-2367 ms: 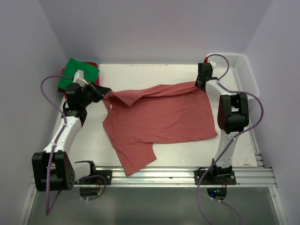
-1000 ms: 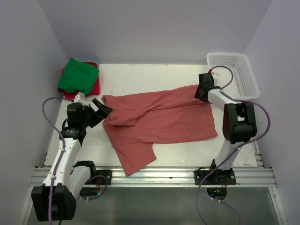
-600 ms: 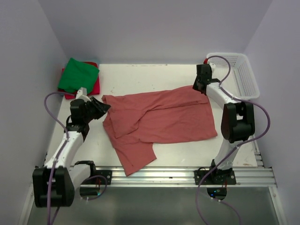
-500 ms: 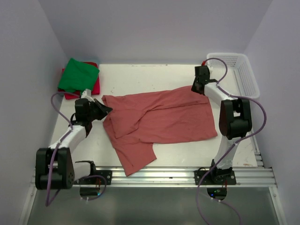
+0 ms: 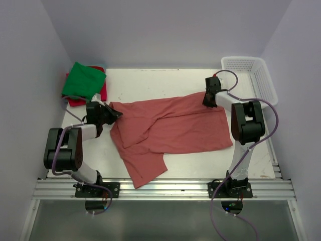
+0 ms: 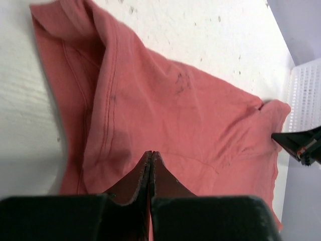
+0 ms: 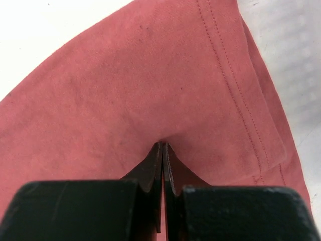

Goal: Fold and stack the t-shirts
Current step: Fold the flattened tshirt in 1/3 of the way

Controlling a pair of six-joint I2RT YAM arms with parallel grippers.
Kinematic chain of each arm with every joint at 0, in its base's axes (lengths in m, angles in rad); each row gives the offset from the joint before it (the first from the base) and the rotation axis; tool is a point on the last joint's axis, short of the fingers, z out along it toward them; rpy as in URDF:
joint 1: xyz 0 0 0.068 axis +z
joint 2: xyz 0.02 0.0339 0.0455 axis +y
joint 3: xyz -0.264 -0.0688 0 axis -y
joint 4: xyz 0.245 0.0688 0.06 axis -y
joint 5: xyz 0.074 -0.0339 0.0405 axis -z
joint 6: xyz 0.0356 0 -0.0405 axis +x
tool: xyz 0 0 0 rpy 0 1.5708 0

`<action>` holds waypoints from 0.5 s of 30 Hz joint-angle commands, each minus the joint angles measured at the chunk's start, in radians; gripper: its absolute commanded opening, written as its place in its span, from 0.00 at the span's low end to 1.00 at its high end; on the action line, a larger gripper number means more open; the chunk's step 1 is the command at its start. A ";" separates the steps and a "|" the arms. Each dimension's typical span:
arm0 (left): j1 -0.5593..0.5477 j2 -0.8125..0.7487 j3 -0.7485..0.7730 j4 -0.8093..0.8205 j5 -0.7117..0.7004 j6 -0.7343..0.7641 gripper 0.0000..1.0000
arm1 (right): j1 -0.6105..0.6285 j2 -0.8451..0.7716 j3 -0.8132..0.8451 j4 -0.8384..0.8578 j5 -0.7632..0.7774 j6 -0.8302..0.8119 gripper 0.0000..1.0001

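The overhead view alone is showing the green t-shirt [image 5: 83,80] lying on the red-pink t-shirt [image 5: 102,93], far-left on the counter [image 5: 160,83]. The wrist views are showing the left jaws and right jaws pressed together, empty over opposite edges of the spread brick-red t-shirt [image 5: 175,125].

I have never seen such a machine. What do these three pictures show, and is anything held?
These are two robot arms, bolted at the near edge of a white table. The wide picture is taken from above and behind them. The two close pictures come from a small camera on each wrist, looking along its own dark fingers. A large brick-red t-shirt lies rumpled on the table. The left hand is over one end of it and the right hand is over the other; both are closed on nothing. At the far left, a folded green t-shirt lies on a red-pink t-shirt. A white mesh basket stands at the far right.
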 commanded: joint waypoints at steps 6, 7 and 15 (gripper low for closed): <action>-0.003 0.212 0.173 0.039 -0.088 0.000 0.00 | -0.003 0.011 0.021 0.014 -0.023 0.035 0.00; -0.003 0.236 0.209 0.025 -0.088 0.001 0.00 | -0.003 0.014 0.028 0.005 -0.023 0.038 0.00; 0.015 0.427 0.401 -0.044 -0.095 -0.002 0.00 | -0.003 0.037 0.048 -0.006 -0.044 0.053 0.00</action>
